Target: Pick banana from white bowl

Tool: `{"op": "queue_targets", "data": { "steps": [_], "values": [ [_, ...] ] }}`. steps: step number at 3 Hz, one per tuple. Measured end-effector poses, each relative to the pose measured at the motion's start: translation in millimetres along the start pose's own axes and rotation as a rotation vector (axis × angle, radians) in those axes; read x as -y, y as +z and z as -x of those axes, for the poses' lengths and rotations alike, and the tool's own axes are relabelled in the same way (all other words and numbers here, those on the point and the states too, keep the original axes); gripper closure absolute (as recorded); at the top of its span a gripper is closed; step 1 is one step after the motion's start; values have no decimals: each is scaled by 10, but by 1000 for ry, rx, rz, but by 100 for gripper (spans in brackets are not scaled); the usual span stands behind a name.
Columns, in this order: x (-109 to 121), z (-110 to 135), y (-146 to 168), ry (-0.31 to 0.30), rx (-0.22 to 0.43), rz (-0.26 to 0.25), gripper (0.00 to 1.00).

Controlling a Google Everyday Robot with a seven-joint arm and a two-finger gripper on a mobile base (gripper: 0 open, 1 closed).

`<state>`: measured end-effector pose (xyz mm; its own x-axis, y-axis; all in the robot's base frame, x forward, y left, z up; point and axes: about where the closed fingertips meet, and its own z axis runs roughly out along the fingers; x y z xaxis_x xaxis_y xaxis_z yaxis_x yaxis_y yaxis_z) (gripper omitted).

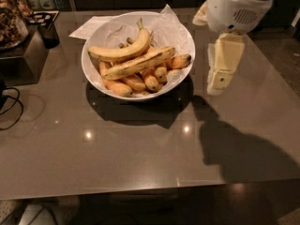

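Observation:
The white bowl (93, 74) stands at the back middle of the grey table, lined with crinkled white paper. The banana (140, 63) with dark brown streaks lies across the bowl's middle, nearly straight. A more curved, cleaner banana (123, 51) lies just behind it. Several short orange-yellow bananas (136, 82) lie under them. My gripper (220, 78) hangs to the right of the bowl, above the table, apart from the bowl's rim. It holds nothing.
A dark box (23, 55) and a dark cup (48, 33) stand at the back left. A black cable (11, 107) lies at the left edge. A white paper sheet (91, 26) lies behind the bowl. The table's front edge (140, 184) is near.

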<state>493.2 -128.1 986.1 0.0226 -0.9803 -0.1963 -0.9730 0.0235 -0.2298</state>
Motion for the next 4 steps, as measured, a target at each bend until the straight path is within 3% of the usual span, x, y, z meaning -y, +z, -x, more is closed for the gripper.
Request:
{"op": "queue_targets", "data": {
  "steps": [2, 3, 4],
  "values": [
    [160, 380, 78, -93, -7, -1, 0],
    [229, 445, 53, -89, 33, -13, 0],
    [344, 604, 60, -103, 75, -7, 18]
  ]
}}
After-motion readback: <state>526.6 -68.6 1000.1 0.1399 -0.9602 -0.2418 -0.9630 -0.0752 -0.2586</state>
